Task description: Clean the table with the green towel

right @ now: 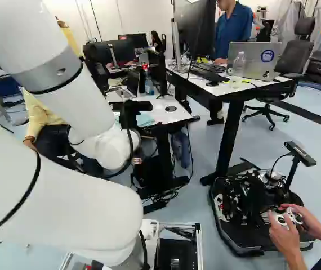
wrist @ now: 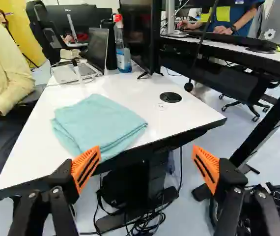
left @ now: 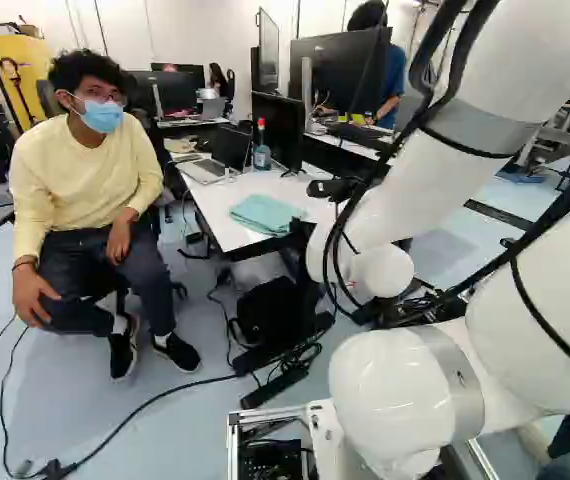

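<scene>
1. Over by the near edge of the white table, we're out in front with the gripper and it's wide open, orange pads well apart, nothing held between them!
2. And there's our target, the green towel, folded in a loose, layered pad and lying flat on the tabletop, one corner right up by the near edge. It sits ahead of us, off towards the finger on the seated person's side.
3. Behind it we've got the laptop and the spray bottle; across from it, the round black cable hole, with bare white surface between hole and cloth.
4. So where are we in the job? We call this the approach: the towel unclaimed, the wiping not begun, the pick-up the business in hand.
5. What does the next move want? We'd say a shift sideways to bring the cloth between the fingers, then forward over the edge, tips angled down, and a firm close on several layers.
6. Watch that table edge, though! Come in too low and we clip it; come in too high and we may pinch just the top fold, or miss. Soft cloth like this should bunch up nicely, but it could slide before it's caught.
</scene>
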Controlling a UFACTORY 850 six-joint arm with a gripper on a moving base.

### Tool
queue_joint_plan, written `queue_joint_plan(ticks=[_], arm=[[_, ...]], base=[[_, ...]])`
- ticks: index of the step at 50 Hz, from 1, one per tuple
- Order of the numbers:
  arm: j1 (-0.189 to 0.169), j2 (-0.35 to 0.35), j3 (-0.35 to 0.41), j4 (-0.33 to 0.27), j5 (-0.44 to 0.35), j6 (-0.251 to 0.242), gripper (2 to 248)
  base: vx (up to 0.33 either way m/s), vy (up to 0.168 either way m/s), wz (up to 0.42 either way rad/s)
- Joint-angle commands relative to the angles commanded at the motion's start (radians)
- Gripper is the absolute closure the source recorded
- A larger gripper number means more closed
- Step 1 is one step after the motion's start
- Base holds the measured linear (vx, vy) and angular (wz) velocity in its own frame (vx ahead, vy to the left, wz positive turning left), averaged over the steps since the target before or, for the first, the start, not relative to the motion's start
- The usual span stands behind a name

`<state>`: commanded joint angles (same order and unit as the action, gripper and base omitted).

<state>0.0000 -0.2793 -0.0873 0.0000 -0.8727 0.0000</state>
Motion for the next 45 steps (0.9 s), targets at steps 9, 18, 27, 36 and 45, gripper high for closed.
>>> queue_joint_plan(ticks=[9,18,27,36,45], arm=[[0.000,0.000,0.000,0.000,0.000,0.000,3],[0.000,0.000,0.000,0.000,0.000,0.000,3],[0.000,0.000,0.000,0.000,0.000,0.000,3],[0.000,0.000,0.000,0.000,0.000,0.000,3],[0.000,0.000,0.000,0.000,0.000,0.000,3]], base=[[0.000,0.000,0.000],[0.000,0.000,0.000],[0.000,0.000,0.000],[0.000,0.000,0.000],[0.000,0.000,0.000]])
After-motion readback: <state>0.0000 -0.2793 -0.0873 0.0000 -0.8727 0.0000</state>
